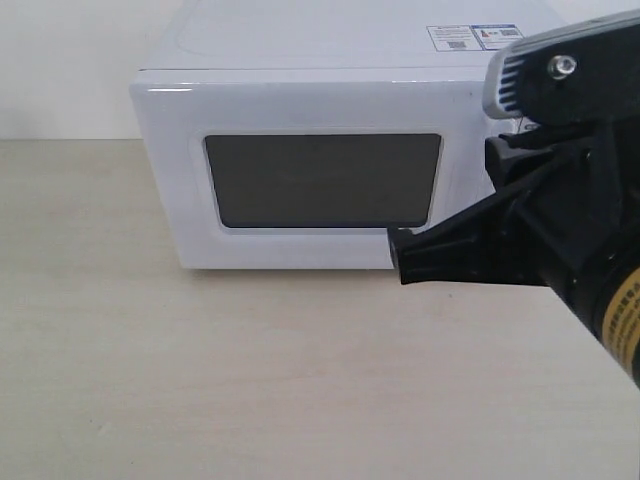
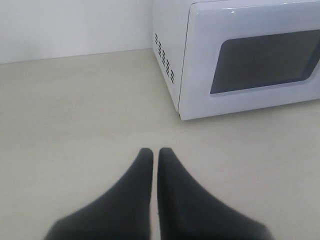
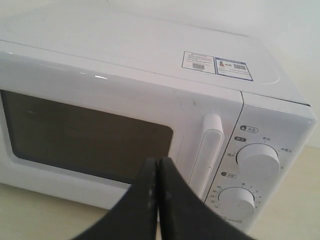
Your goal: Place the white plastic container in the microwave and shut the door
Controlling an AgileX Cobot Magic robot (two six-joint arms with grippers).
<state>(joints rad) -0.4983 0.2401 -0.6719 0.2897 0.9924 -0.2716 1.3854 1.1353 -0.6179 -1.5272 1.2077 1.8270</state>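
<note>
- Black fingers of my right gripper (image 3: 158, 161) are pressed together with nothing between them. The tips sit in front of the lower part of the door (image 3: 125, 95), just beside its vertical bar handle (image 3: 210, 150). I cannot tell whether they touch it.
- My left gripper (image 2: 152, 150) is likewise closed on nothing, over the table (image 2: 75, 125) and well apart from the microwave (image 2: 170, 45).
- The door is closed flush, its dark window (image 1: 322, 180) facing out.
- The microwave stands on the pale wood-grain table before a plain white wall (image 2: 75, 25). It has two round knobs (image 3: 257, 159) beside the handle and stickers (image 3: 216, 63) on top.
</note>
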